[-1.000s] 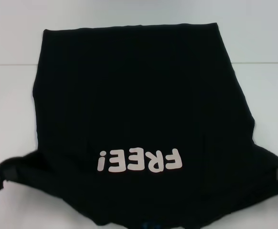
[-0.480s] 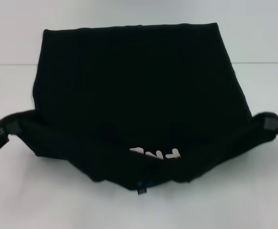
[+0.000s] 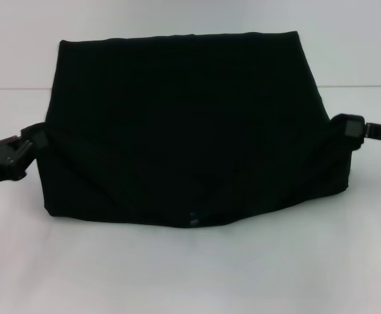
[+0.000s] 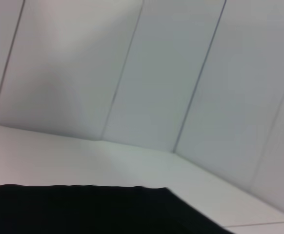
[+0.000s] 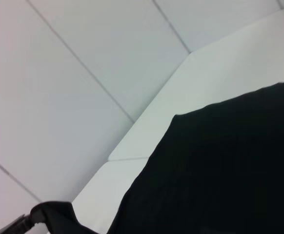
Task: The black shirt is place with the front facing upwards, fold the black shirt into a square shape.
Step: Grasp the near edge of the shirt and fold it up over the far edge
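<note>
Left claw (image 3: 35,139) at left edge, mid-depth, arm reaching in from left, pinched closed on a fold of the black shirt (image 3: 184,124). Right claw (image 3: 345,127) at right edge, slightly farther back, arm coming in from right, also clamped on cloth. Both raised above the table, roughly level, well apart.

Bare table (image 3: 190,275) surrounds the black shirt (image 3: 190,131) at front, rear and outer sides; a claw occupies each side edge of it.

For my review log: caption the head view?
Left tool and right tool pinch the black shirt at its sides, mid-fold.
</note>
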Robot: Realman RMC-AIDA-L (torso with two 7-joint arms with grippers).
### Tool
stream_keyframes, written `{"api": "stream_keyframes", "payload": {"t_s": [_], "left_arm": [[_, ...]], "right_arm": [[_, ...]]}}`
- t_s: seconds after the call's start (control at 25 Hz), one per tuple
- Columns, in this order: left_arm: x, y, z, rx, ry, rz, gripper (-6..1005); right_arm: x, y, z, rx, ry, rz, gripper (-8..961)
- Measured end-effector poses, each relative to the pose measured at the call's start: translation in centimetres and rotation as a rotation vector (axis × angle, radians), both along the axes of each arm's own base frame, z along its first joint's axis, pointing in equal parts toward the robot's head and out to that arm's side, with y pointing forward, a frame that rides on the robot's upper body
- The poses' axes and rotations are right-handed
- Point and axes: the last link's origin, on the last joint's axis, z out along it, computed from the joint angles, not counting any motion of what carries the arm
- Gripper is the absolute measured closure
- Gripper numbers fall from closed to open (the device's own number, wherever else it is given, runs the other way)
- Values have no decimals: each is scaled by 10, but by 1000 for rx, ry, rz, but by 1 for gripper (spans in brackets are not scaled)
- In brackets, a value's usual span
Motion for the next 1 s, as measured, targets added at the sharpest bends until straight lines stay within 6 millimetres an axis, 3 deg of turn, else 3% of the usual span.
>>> {"api": "stream_keyframes", "payload": {"t_s": [0.4,0.76,1.0], "left_arm": [[8,32,-23,86,100,34,965],[22,50,-30,177,133,5,965],[26,62,-46,184,206,25,965]], "right_arm": [[-2,31,-7,112,-76,-65,814],[0,45,-10,245,-108,-79,811],[2,53,-17,288,-162,-96,808]]}}
